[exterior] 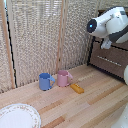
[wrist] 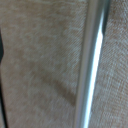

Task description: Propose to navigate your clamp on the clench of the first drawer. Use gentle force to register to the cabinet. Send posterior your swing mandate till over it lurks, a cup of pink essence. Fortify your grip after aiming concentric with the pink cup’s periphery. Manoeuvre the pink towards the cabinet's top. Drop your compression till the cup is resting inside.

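Two mugs: pink cup (exterior: pixel 63 78) beside blue mug (exterior: pixel 45 81).

A blurred close-up is shown. A shiny silver metal bar handle (wrist: pixel 92 60) is seen crossing the picture almost from edge to edge, slightly tilted, with a bright highlight along it and a darker band beside that. Behind it, a grainy grey-brown woven screen panel (wrist: pixel 40 55) fills the rest of the frame; a soft diagonal shadow is cast across it toward the bar. A thin dark edge (wrist: pixel 1 50) is visible at the border of the picture, and what it belongs to cannot be told.
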